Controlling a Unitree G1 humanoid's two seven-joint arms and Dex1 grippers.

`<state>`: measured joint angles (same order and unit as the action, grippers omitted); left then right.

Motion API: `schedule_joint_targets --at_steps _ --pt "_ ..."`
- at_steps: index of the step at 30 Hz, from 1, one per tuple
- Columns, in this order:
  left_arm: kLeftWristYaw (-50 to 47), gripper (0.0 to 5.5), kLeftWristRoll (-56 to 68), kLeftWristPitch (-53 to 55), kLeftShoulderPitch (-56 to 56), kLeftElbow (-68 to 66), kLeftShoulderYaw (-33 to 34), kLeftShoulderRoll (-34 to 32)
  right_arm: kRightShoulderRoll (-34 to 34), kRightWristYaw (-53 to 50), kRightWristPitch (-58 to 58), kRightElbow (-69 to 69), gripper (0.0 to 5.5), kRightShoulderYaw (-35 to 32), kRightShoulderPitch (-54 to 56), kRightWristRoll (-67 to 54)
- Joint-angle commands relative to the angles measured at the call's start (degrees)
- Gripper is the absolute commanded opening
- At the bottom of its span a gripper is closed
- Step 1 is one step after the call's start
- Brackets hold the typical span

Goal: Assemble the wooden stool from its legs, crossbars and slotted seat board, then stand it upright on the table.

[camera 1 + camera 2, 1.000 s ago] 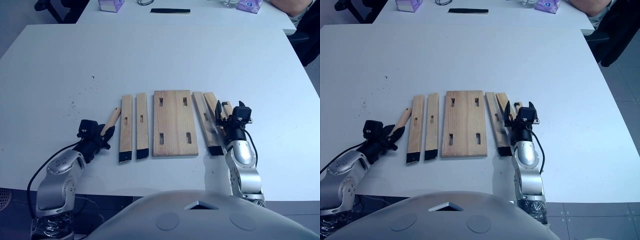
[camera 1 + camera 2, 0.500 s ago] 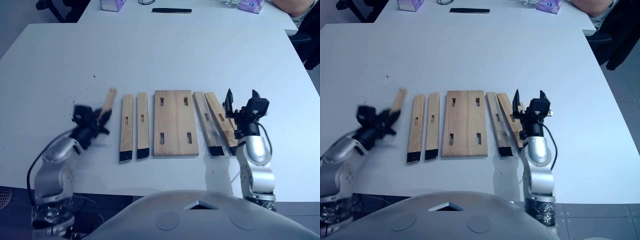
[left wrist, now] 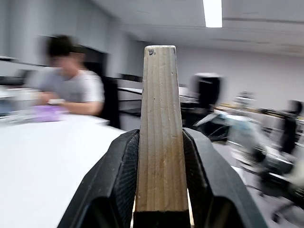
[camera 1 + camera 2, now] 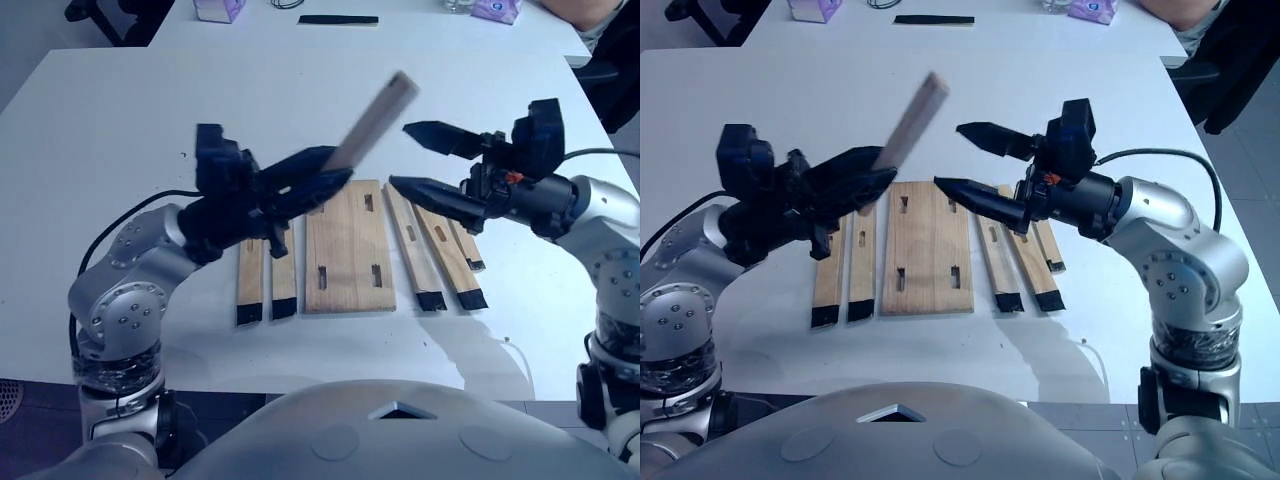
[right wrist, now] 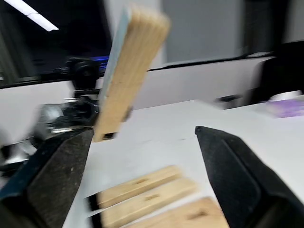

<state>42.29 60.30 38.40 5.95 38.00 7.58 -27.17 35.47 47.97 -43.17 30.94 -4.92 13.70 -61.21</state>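
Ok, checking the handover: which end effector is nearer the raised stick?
Left. The left end effector grips the stick; the right end effector hangs open beside it, not touching.

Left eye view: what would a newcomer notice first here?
The wooden crossbar, clamped in the left gripper, slants up above the white table. Facing it, the right gripper hangs open in the air. Below them the slotted seat board lies flat on the table.
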Motion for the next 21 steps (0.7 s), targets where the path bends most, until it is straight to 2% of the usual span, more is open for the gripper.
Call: schedule_joint_targets --at_steps 1,15,21 --pt "0.7 1.30 3.2 0.9 0.3 0.5 -1.6 -0.6 0.9 2.9 -3.1 -0.1 3.94 2.5 4.1 -3.0" --pt "1.6 1.30 0.8 -1.1 -1.8 0.4 -4.9 -1.8 0.0 -0.8 -4.7 -0.6 3.94 -0.5 4.9 -10.4" --pt "-0.9 1.30 6.5 0.0 -0.7 0.9 -4.9 -0.9 0.6 -0.9 -4.4 -0.4 3.02 -0.7 4.6 -11.2"
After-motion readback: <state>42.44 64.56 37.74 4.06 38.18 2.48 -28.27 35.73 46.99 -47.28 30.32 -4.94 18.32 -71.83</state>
